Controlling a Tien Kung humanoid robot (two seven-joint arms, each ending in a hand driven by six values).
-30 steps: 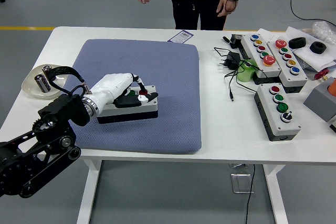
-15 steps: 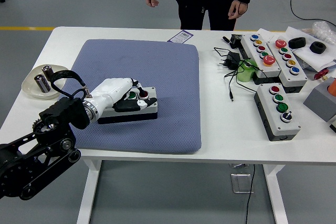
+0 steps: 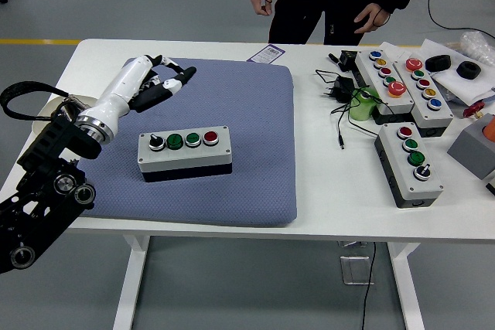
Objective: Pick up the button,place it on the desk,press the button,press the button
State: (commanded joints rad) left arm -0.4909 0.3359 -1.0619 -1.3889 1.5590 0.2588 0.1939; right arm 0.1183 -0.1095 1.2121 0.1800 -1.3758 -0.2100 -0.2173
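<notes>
Since the task ends in pressing, the button box point(image 3: 185, 153) lies flat and face-up on the blue-grey foam pad point(image 3: 255, 113) that covers the left half of the white bench point(image 3: 332, 191), its long side running across the head view. Its 4 controls sit in 1 row along the top: a black knob at the left, then a green, a second green and a red button, all uncovered and reachable from above. The pad under it probably serves to keep the box from sliding when pushed.

The left hand point(image 3: 155, 83) hovers over the pad's far-left corner, well apart from the box and up-left of it. Its fingers point(image 3: 179, 77) are closed, pointing right, and hold nothing and touch nothing. Judging by this, the box is placed and no press is under way now.

The right hand is not in view.

At the far side a person stands with both hands hanging free, touching nothing on the bench. On the right lie 3 other button boxes point(image 3: 410, 161), a tangle of black cable with a plug adapter point(image 3: 340, 90) and a green cup point(image 3: 362, 104), all well apart from the working box. A shallow dish point(image 3: 46, 117) sits at the left edge, partly hidden by the arm.
</notes>
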